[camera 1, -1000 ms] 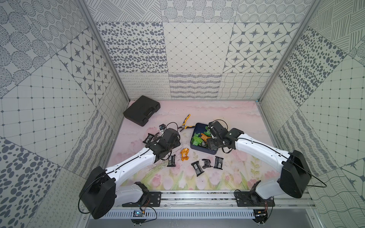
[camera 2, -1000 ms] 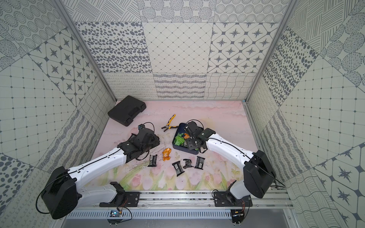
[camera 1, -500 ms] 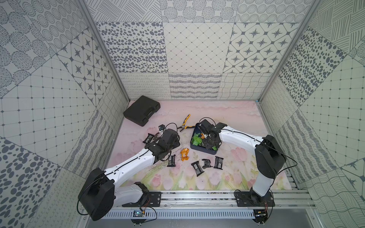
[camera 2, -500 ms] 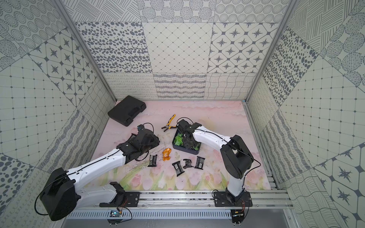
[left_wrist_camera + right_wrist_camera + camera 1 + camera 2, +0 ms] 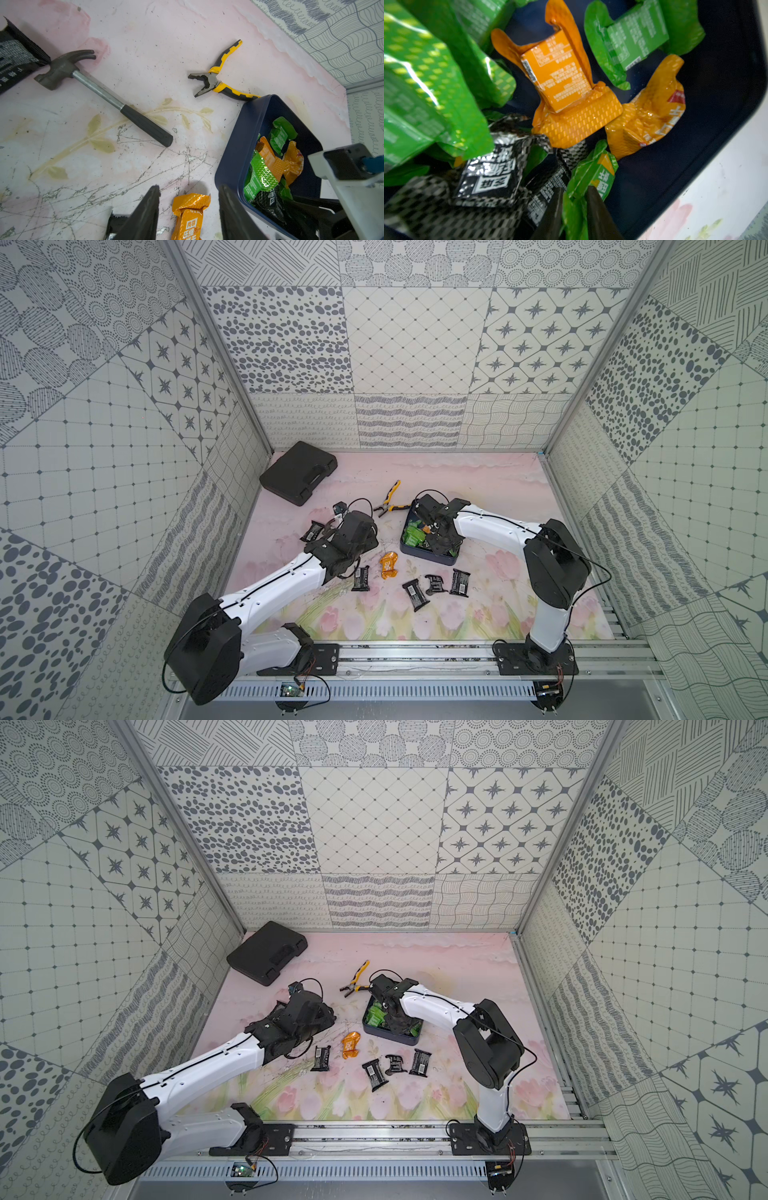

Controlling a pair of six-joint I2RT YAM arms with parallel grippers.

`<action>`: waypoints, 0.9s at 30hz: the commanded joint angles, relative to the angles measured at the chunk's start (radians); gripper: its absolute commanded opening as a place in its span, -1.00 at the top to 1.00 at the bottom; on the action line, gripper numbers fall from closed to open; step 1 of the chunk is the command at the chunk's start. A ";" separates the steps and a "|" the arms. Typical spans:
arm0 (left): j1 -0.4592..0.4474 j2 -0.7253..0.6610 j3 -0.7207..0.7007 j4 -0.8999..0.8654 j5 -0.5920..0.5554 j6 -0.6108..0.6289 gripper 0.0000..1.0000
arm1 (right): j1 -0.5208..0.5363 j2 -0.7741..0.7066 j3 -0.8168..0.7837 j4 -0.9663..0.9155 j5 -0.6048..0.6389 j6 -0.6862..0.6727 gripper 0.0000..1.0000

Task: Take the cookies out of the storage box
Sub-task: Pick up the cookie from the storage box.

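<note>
The right arm (image 5: 494,526) has folded in, its elbow now raised well to the right of the blue box (image 5: 428,559). The right gripper (image 5: 575,188) has narrowed inside the box, pinching a green packet (image 5: 591,172) among the cookies (image 5: 562,79). The left gripper (image 5: 189,187) stays spread above an orange packet (image 5: 190,209) on the table (image 5: 104,166).

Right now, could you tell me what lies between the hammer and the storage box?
The pliers: the left wrist view shows them on the mat between hammer and storage box.
</note>
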 commanded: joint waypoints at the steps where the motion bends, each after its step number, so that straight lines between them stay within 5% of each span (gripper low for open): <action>1: 0.004 0.003 0.005 0.022 -0.010 0.001 0.00 | 0.004 -0.012 0.014 -0.015 0.024 0.009 0.65; 12: 0.006 0.002 0.010 0.022 -0.008 -0.006 0.00 | 0.000 -0.115 -0.007 -0.024 0.056 0.032 0.89; 27: 0.007 -0.029 0.007 -0.011 -0.021 -0.041 0.01 | -0.032 -0.274 0.011 -0.017 -0.093 0.085 1.00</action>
